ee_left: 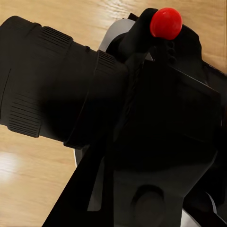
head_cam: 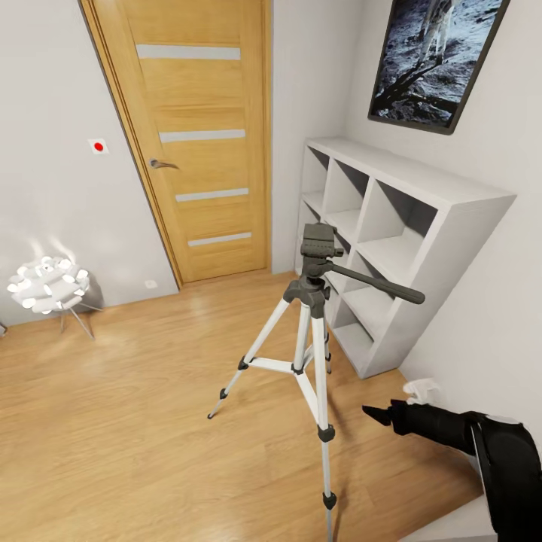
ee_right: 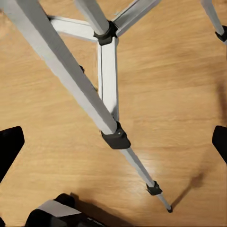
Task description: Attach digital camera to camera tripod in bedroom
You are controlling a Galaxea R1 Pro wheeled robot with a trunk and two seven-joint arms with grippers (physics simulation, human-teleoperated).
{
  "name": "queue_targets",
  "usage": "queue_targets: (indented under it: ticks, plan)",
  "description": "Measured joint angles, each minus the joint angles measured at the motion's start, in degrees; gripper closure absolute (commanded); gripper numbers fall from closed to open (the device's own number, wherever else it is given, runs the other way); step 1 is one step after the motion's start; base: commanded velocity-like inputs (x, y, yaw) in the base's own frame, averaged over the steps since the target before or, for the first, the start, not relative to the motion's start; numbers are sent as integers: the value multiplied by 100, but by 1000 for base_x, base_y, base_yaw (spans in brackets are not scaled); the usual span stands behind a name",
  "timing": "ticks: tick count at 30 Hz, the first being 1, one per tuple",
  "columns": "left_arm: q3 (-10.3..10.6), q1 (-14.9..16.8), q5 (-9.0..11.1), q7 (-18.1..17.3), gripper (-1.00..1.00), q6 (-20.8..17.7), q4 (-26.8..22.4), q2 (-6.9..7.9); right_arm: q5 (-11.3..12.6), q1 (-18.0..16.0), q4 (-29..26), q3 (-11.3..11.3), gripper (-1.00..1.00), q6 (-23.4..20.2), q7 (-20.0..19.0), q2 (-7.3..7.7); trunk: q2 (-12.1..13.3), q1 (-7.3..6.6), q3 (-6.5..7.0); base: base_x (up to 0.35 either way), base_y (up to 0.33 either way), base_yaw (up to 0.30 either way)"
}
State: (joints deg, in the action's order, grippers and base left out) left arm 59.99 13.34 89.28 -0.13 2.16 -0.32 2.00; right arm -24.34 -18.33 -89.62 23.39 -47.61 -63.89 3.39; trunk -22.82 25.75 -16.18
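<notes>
In the left wrist view the camera sits so close that its body runs off the edges at 3 and 6 o'clock, hiding the left tool's jaws. In the right wrist view the tripod loses its upper legs at 12 o'clock, and the right tool's fingertips are cut off at 9 and 3. In the head view the poster is cropped at 12 o'clock and the right arm at 4.

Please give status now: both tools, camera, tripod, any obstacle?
Left tool shut on camera. Right tool open, empty, low beside tripod. Tripod upright, head bare, camera not mounted. Shelf close behind tripod.
</notes>
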Motion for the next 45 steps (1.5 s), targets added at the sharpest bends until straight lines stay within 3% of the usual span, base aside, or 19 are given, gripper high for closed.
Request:
queue_targets:
  ticks: [4,10,24,32,35,39,40,45]
  plan:
    - [0,0,-8,-9,100,0,-5,6,79,-11,-8,-131,-100,33,7,-128,0,0,0,0,0,0]
    - [0,0,-4,-12,100,0,-7,8,88,-14,-5,-166,-100,111,23,-189,0,0,0,0,0,0]
    - [-1,1,7,-6,100,-1,1,9,92,-13,-9,-54,-100,50,25,-186,0,0,12,0,0,-124]
    - [-1,0,10,-1,100,0,6,9,76,-14,-15,-149,-100,151,12,-142,0,0,13,0,0,-46]
    - [0,0,12,2,100,0,7,9,88,-14,-19,-94,-100,120,24,-180,0,0,13,0,0,-5]
    - [0,0,14,4,100,0,8,9,138,-14,-22,261,-100,163,30,-226,0,0,13,0,0,-1]
    - [0,0,12,4,100,0,9,9,170,-14,-23,303,-100,164,-350,-169,0,0,13,0,0,0]
    - [0,0,9,4,100,0,9,9,195,-14,-22,462,-100,133,-1057,-192,0,0,13,0,0,0]
